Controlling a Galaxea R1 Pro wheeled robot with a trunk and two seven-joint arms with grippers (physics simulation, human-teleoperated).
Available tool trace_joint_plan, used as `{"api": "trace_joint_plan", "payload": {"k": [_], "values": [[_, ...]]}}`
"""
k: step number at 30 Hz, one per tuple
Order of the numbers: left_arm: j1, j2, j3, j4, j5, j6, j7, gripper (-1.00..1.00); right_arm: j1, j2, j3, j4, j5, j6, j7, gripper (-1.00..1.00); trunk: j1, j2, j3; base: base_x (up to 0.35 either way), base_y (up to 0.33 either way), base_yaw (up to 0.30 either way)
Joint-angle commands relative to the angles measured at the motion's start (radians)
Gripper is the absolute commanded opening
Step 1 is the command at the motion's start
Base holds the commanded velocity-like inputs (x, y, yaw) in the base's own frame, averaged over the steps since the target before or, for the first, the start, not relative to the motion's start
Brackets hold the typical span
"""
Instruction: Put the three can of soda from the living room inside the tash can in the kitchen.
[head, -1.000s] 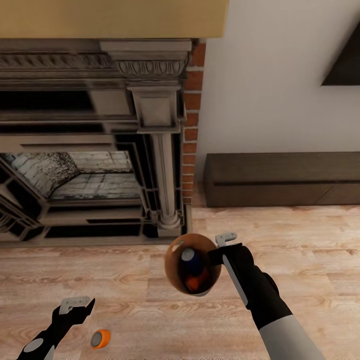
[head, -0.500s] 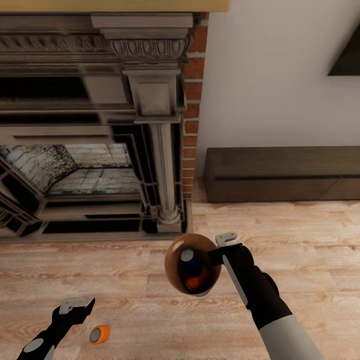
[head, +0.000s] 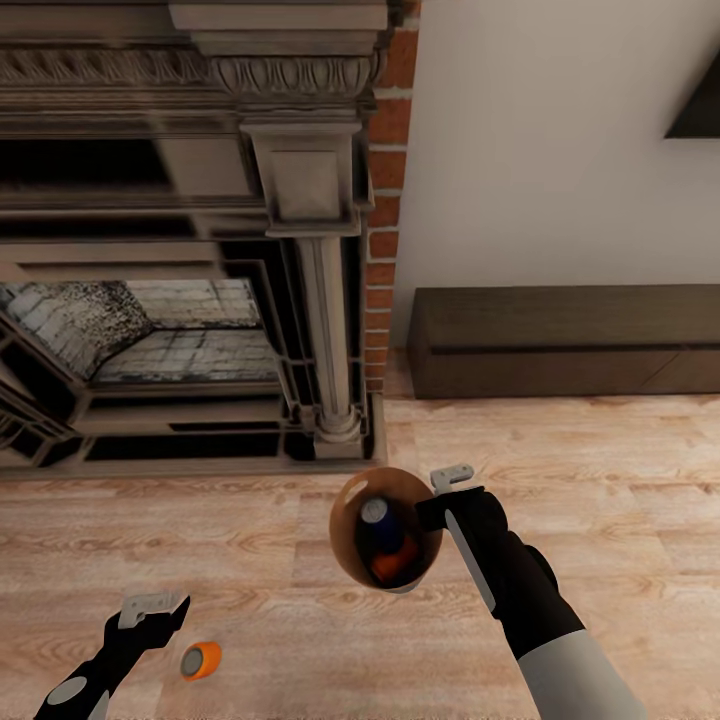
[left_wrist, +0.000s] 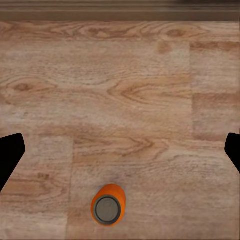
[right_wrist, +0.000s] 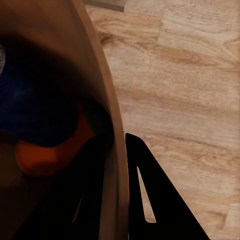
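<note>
My right gripper (head: 447, 497) is shut on the rim of the tash can (head: 350, 545), a brown-lined bin held above the wood floor. Inside it lie a dark blue can of soda (head: 380, 525) and an orange can of soda (head: 392, 566). The right wrist view shows the bin's rim (right_wrist: 114, 150) pinched between the fingers (right_wrist: 150, 200), with the blue can (right_wrist: 35, 110) and orange can (right_wrist: 45, 157) inside. A third, orange can (head: 200, 660) rests on the floor just right of my open left gripper (head: 160, 612). In the left wrist view this can (left_wrist: 107, 205) sits ahead of the spread gripper (left_wrist: 120, 150), untouched.
A grey carved fireplace (head: 200, 300) with a red brick edge (head: 382, 250) stands close ahead on the left. A low dark cabinet (head: 560, 340) runs along the white wall to the right. Bare wood floor (head: 600, 470) lies around both arms.
The whole picture has shifted, so the camera has moved; the fireplace sits higher in view. The floor can now lies a little nearer the left gripper. Both grippers keep their states.
</note>
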Motion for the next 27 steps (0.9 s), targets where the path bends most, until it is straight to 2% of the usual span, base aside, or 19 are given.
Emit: {"api": "trace_joint_plan", "payload": {"k": [1, 21, 27], "values": [[0.000, 0.000, 0.000, 0.000, 0.000, 0.000, 0.000, 1.00, 0.000, 0.001, 0.000, 0.000, -0.015, -0.001, 0.004, -1.00, 0.000, 0.000, -0.002, 0.000, 0.000, 0.000], [0.000, 0.000, 0.000, 0.000, 0.000, 0.000, 0.000, 1.00, 0.000, 0.000, 0.000, 0.000, -0.018, -0.001, 0.004, -1.00, 0.000, 0.000, -0.033, 0.000, 0.000, 0.000], [0.000, 0.000, 0.000, -0.001, 0.000, 0.000, -0.001, 1.00, 0.000, 0.000, 0.000, 0.000, -0.018, -0.001, 0.004, -1.00, 0.023, -0.042, -0.054, 0.000, 0.000, 0.000]]}}
